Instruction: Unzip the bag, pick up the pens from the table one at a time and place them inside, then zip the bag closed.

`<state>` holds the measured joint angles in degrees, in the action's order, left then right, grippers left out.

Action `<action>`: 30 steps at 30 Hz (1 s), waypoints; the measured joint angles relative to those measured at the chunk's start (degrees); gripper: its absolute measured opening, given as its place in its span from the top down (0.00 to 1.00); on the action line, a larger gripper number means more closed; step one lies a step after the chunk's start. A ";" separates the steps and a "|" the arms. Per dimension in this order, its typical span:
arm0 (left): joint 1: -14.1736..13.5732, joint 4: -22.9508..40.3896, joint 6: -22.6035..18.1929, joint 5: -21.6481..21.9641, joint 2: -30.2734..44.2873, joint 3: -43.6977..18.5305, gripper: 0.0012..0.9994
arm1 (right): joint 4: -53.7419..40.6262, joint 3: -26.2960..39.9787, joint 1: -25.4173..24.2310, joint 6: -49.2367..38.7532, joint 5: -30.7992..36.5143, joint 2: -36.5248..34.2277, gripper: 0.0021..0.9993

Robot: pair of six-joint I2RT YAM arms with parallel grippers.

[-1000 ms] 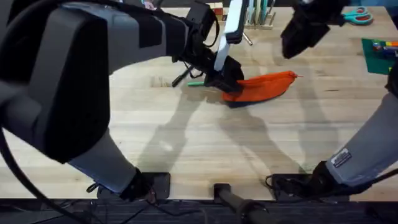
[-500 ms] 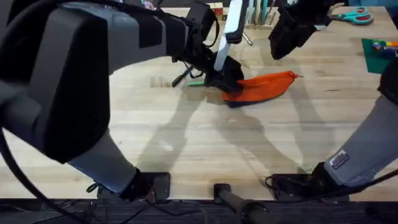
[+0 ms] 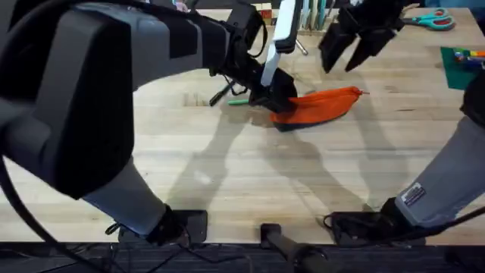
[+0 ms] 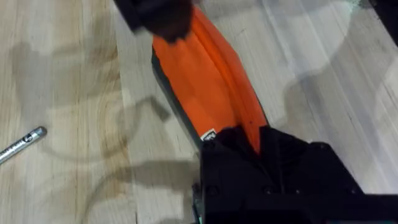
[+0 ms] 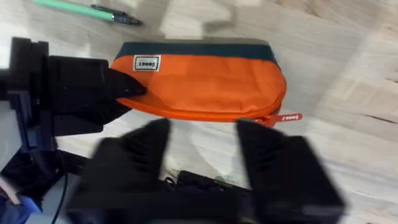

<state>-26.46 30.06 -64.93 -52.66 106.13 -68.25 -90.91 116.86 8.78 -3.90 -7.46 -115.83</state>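
A: What is shown nearest the arm bases?

B: A bare stretch of the counter (image 3: 250, 189) is shown; no task item lies on it.

A: Where is the bag, and how is it held?

B: The bag (image 3: 322, 105) lies on its side mid-counter, zipper edge turned away from the bases. Its left end is clamped by the left gripper (image 3: 274, 97), whose fingers are closed on the fabric. The end is judged to be pinned so that the pouch stays put when the zipper is pulled.

A: And the pull tab?

B: The zipper pull (image 5: 287, 117) sits at the free right end, so the zipper is judged to have been drawn open. Unzipping seems done.

A: What is the right gripper's state?

B: The right gripper (image 3: 351, 51) hangs above and beyond the bag's right end, fingers spread and holding nothing, presumably done with the tab.

A: Which pens are seen?

B: 1 green pen (image 5: 84, 10) lies just beyond the bag's left end. 1 silver-grey pen (image 4: 22, 144) lies farther off.
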 joint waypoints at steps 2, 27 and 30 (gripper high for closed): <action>0.00 0.00 0.00 0.00 0.00 0.00 0.96 | -0.03 0.03 -0.19 -0.02 0.01 0.00 0.18; 0.00 0.00 0.00 0.00 0.00 0.00 0.96 | -1.68 5.62 -11.19 -0.24 -0.10 7.34 0.00; 0.00 0.00 0.00 0.00 0.00 0.00 0.96 | -1.70 5.69 -15.48 0.90 -1.61 9.38 0.00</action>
<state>-26.46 30.06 -64.93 -52.66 106.13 -68.25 -92.62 122.55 -6.70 -3.00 -9.08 -106.45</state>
